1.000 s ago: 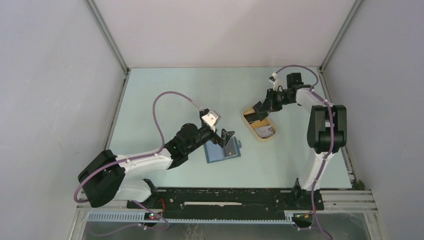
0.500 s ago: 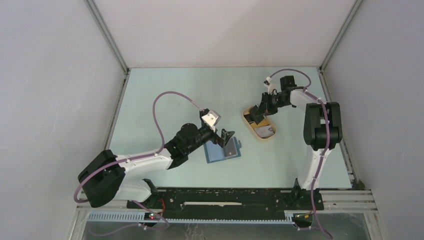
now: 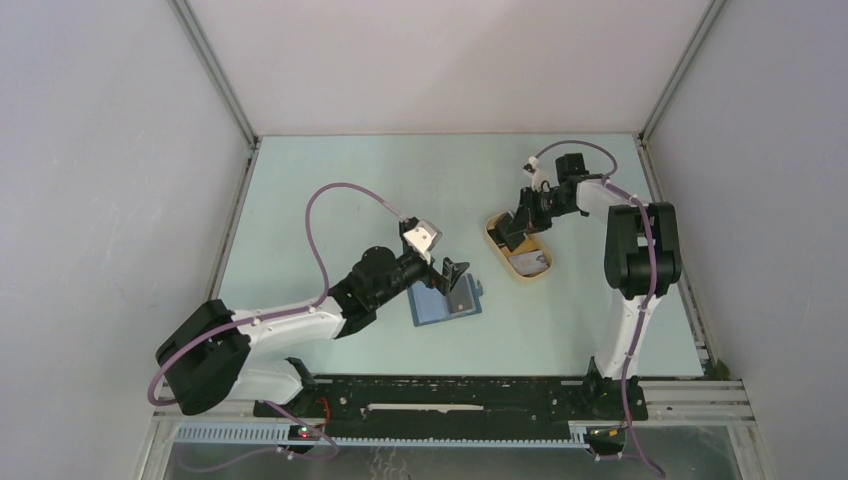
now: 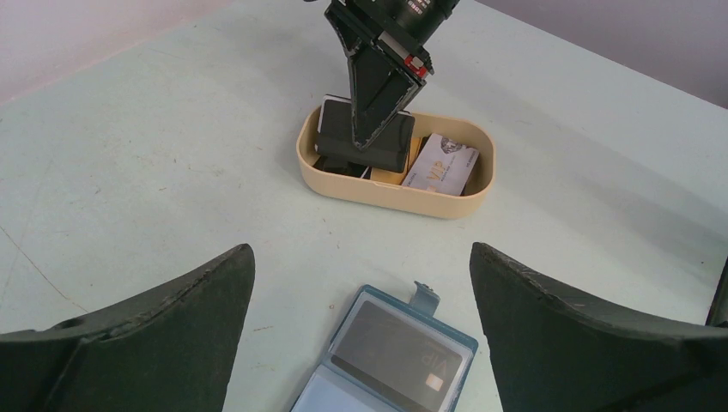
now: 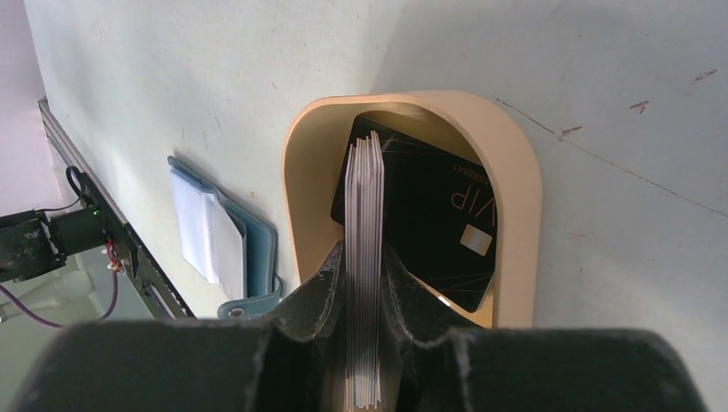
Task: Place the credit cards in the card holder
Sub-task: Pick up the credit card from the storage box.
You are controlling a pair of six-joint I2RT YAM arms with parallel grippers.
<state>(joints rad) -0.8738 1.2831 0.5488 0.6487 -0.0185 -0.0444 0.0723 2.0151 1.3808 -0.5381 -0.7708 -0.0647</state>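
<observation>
Beige tray (image 5: 519, 197) below R fingers (image 5: 322, 292) clamped on card stack (image 5: 364, 249), L fingers (image 4: 172, 326) spread wide

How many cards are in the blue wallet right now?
1: a dark card in the open wallet. Other cards are over at the beige tray. The pockets may hide more.

The teal card holder (image 4: 330, 396) lies open, a dark credit card (image 4: 395, 348) in its pocket.
</observation>
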